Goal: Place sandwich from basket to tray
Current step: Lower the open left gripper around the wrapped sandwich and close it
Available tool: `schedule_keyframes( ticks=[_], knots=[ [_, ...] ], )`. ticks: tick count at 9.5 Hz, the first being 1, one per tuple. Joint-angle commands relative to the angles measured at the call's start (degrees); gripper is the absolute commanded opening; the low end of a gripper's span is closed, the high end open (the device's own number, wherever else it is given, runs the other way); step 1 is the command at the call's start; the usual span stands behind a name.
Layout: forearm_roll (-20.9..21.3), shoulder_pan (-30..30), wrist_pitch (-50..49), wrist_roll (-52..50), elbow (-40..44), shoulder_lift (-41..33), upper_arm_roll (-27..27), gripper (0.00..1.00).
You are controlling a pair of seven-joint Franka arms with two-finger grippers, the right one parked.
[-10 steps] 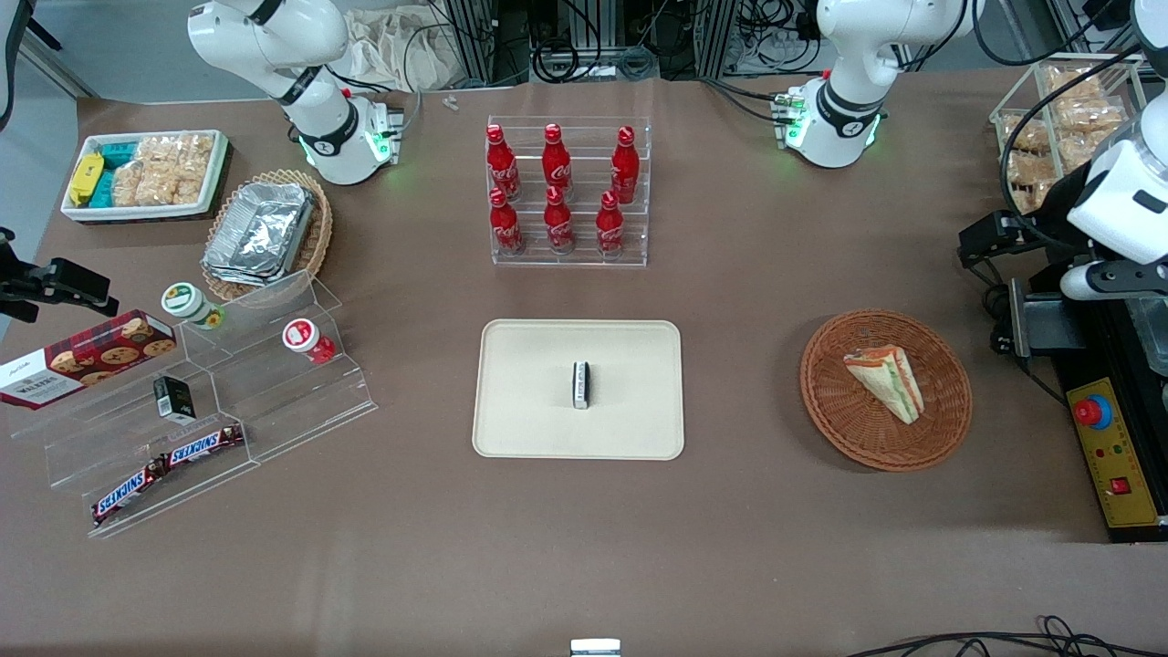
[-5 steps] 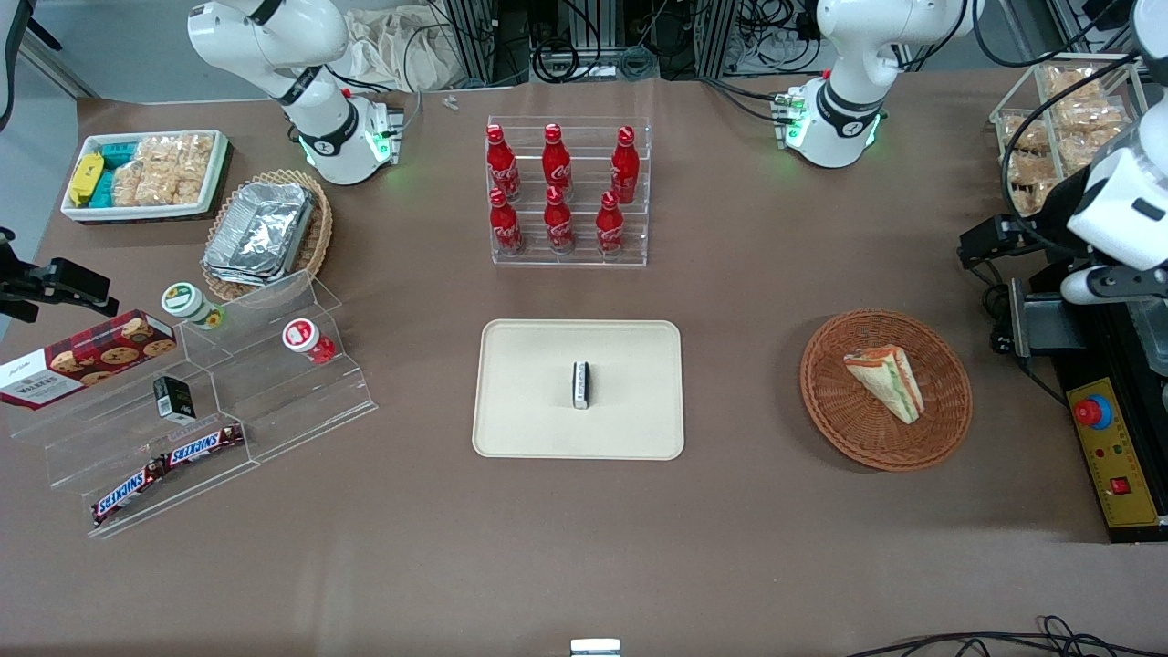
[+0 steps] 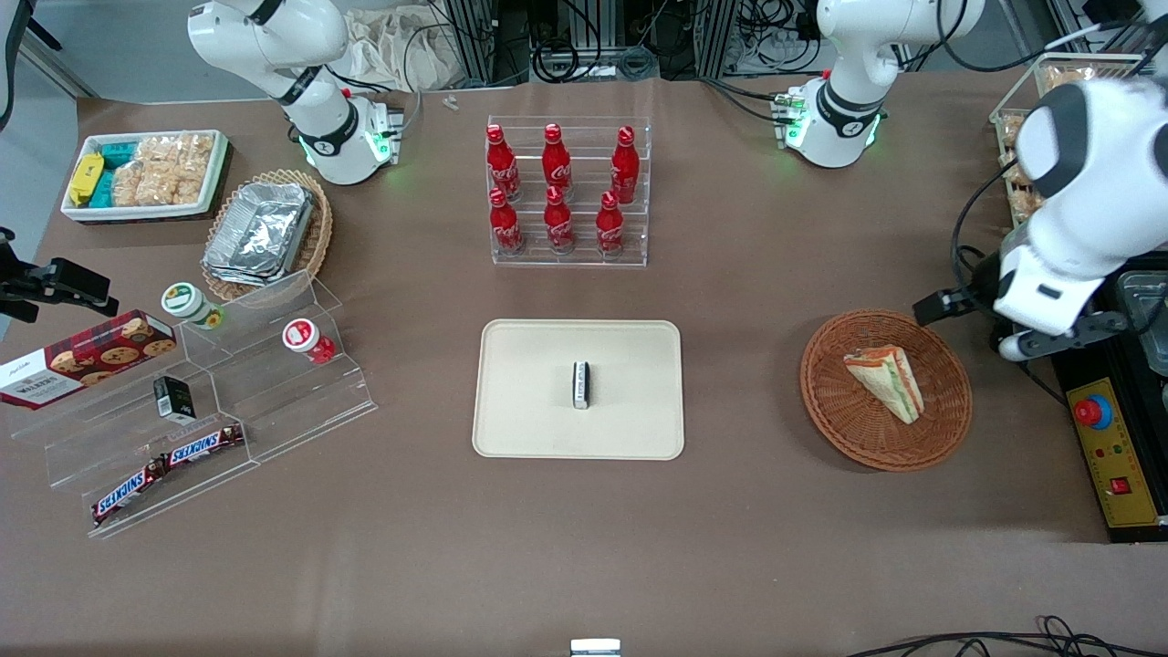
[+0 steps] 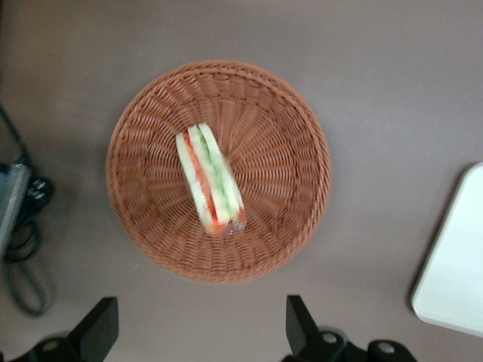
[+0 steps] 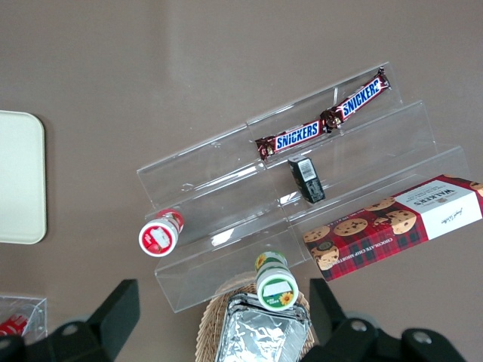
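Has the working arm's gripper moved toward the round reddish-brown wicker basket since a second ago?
Yes. The gripper has come down toward the basket and now hangs open above it, over the wrapped wedge sandwich.

The working left arm point(image 3: 1068, 228) is built of glossy white rounded shells, with a dark grey band where two segments meet. Its round white base point(image 3: 839, 128) carries a black ring with a small mark, glows green at the sides, and has black cables plugged in. A black cable loops along the arm's lower segment. The gripper point(image 4: 200, 335), above the table point(image 3: 584, 547) toward the working arm's end, has two matte black wedge-shaped fingers point(image 4: 98, 332) set wide apart, with round screw heads at their roots.
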Motion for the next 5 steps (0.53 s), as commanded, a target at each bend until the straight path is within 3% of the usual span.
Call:
schedule_keyframes(
  ticks=[1,5],
  knots=[
    [0.9,-0.1,10.3,-6.2,-6.3,2.9,-0.1,1.00],
    [2.5,-0.1,17.4,-10.5,-6.5,13.1,0.1,1.00]
  ],
)
